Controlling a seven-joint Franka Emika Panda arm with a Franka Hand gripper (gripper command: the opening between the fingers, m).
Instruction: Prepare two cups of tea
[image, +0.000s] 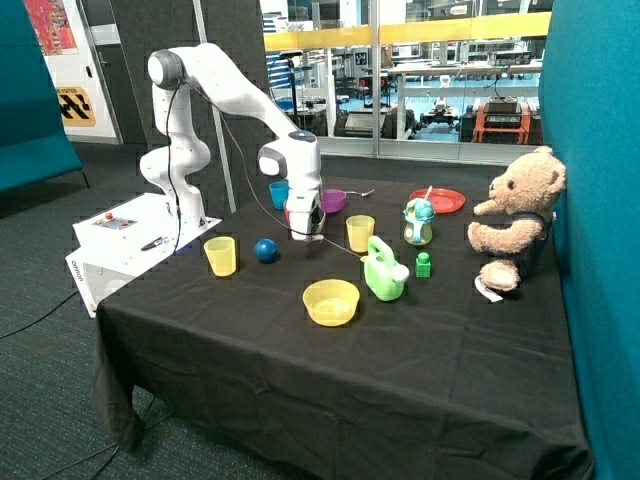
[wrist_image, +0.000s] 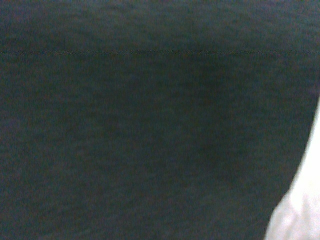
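Outside view — black-clothed table (image: 300, 380), glass-walled lab behind, jaws (image: 306, 233) low beside red cup (image: 297, 218), grip unclear

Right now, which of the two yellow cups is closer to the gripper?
The yellow cup beside the green teapot; the other yellow cup stands beyond the blue ball from the gripper.

tablecloth (image: 300, 370): matt black cloth | teddy bear (image: 517, 215): plush
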